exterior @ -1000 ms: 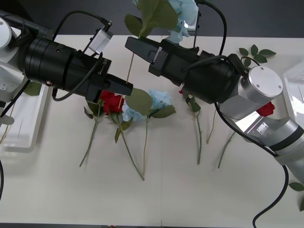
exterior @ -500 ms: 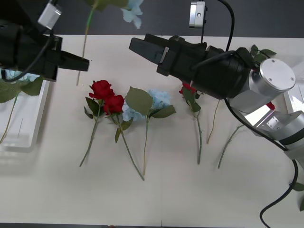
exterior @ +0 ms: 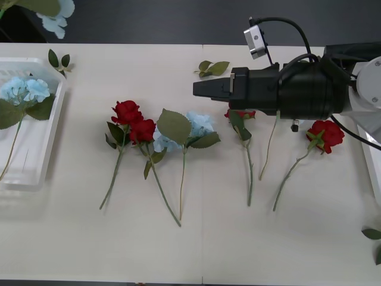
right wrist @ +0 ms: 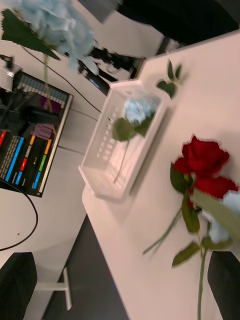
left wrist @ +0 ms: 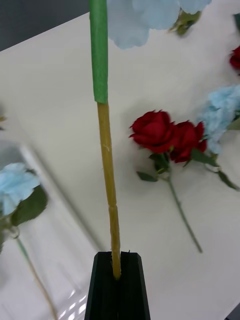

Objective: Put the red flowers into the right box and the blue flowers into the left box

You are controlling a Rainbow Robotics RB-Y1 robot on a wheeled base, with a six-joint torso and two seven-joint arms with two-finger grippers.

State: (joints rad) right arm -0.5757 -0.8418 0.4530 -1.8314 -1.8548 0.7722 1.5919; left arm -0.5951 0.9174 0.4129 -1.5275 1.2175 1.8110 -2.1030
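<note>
My left gripper (left wrist: 117, 272) is shut on the bare end of a blue flower's stem (left wrist: 107, 165). The flower's pale head (exterior: 52, 16) hangs high at the far left, above the left box (exterior: 41, 149). One blue flower (exterior: 24, 90) lies in that box. On the table lie two red flowers (exterior: 134, 119) side by side, a blue flower (exterior: 196, 126) right of them, a red flower (exterior: 239, 113) under my right arm and another red flower (exterior: 325, 134). My right gripper (exterior: 196, 89) hovers open over the table's middle, pointing left. The right box (exterior: 376, 173) shows as a rim.
Loose green leaf sprigs lie at the back centre (exterior: 213, 67), beside the left box's far corner (exterior: 58, 59) and at the front right edge (exterior: 372, 233). Bare table stretches along the front. A monitor and cables (right wrist: 30, 135) stand beyond the table's left end.
My left arm has carried the raised blue flower away from above the table's middle and swung it left, over the left box. My right arm has drawn back to the right, uncovering a red flower.
</note>
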